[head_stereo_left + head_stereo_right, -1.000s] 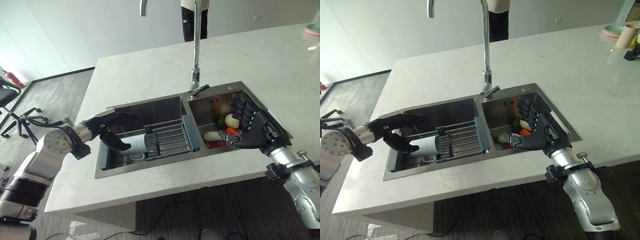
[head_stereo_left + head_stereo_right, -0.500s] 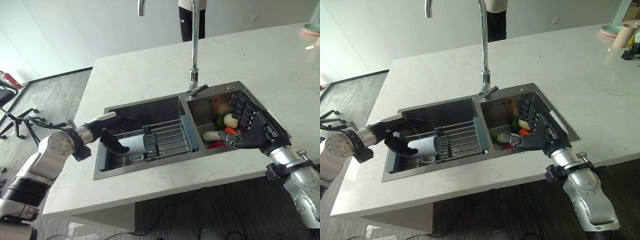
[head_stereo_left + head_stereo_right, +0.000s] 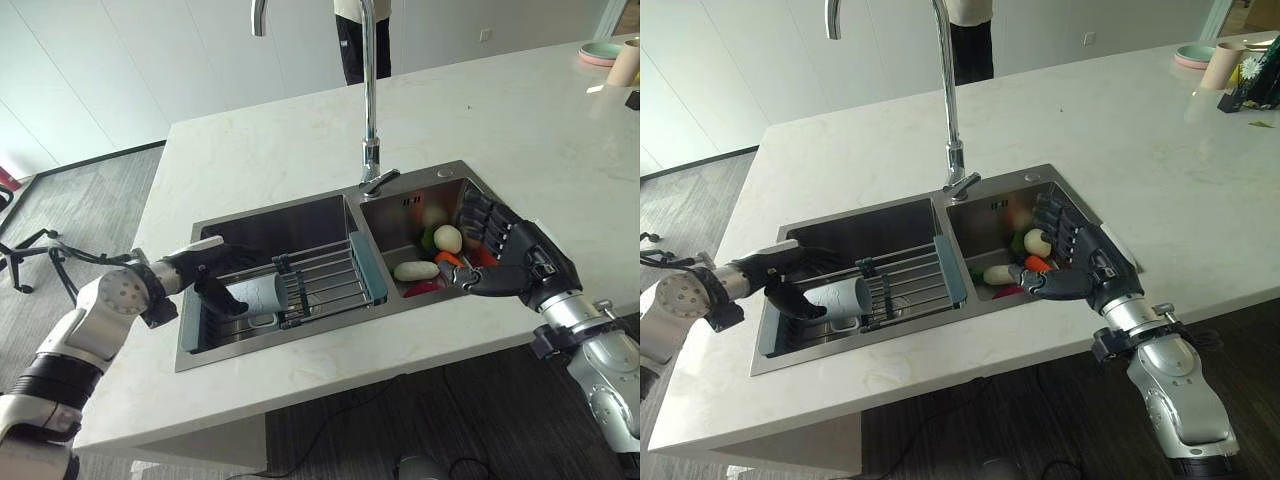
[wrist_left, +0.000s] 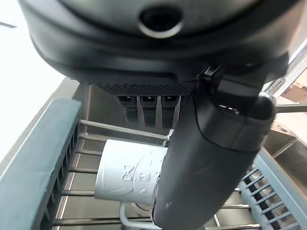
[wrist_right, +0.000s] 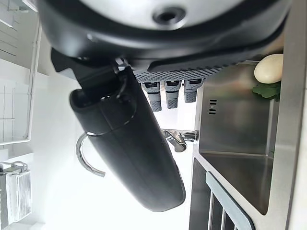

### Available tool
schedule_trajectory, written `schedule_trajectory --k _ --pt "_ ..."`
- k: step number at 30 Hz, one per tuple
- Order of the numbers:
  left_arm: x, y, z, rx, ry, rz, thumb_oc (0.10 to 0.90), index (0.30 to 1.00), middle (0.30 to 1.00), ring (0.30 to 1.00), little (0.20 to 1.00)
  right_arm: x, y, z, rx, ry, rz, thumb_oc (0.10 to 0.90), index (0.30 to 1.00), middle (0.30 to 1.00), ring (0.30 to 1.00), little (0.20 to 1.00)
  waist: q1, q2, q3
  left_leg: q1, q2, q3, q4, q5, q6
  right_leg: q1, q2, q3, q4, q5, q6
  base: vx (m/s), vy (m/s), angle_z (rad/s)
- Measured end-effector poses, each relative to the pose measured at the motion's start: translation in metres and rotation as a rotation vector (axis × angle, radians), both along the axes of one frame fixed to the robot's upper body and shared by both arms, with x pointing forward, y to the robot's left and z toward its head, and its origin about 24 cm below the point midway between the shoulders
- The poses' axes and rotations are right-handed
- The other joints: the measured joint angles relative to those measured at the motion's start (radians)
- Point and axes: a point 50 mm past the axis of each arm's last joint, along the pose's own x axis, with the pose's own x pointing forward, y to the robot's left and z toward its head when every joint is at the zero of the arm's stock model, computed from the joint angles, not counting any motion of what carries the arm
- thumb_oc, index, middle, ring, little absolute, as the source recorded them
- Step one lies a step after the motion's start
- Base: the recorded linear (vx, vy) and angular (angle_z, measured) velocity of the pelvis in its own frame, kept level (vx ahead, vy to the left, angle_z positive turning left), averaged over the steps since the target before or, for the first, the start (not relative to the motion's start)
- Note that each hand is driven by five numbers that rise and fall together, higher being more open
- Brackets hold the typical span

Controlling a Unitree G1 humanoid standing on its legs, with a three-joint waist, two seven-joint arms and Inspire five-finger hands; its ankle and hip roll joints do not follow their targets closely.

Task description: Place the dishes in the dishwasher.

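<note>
Progress: early. No dishwasher is in sight. The one dish identified, a pale cup [image 3: 262, 296], lies on its side on the wire rack [image 3: 320, 283] across the left basin of the sink [image 3: 300, 215], at about 8 o'clock from the tap [image 3: 367, 90]. It has not been lifted clear, so nearly all of the task appears outstanding.

Left hand [image 3: 215, 283]: inside the left basin, thumb lying across the near side of the cup and fingers [image 4: 147, 106] held open beyond it. Judged an open hand lowering to the cup.

Right hand [image 3: 507, 262]: over the right basin at about 4 o'clock from the tap, fingers loosely spread, holding nothing. The vegetables [image 3: 436, 254] sit just beside it.
</note>
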Motion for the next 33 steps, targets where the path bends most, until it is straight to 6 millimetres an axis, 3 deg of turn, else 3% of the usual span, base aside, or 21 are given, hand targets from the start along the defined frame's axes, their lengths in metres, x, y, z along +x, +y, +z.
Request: schedule_trajectory --k 11,33 --pt "-0.001 0.002 -0.008 0.009 0.031 0.01 0.8 0.9 0.9 0.9 0.9 0.0 0.001 0.0 -0.003 0.003 0.015 0.8 0.9 0.9 0.9 0.9 -0.02 0.0 0.0 0.011 0.009 0.01 -0.001 -0.002 -0.002 0.011 0.006 0.002 -0.01 0.002 -0.001 0.01 0.0 -0.02" --pt "-0.001 0.005 -0.023 0.022 0.094 0.027 0.8 0.9 0.9 0.9 0.9 0.0 0.001 -0.001 -0.039 0.003 0.018 0.8 0.9 0.9 0.9 0.9 -0.019 0.0 0.0 0.021 0.014 0.022 -0.001 -0.004 -0.005 0.013 0.013 0.012 -0.009 0.003 -0.001 -0.01 -0.001 -0.01"
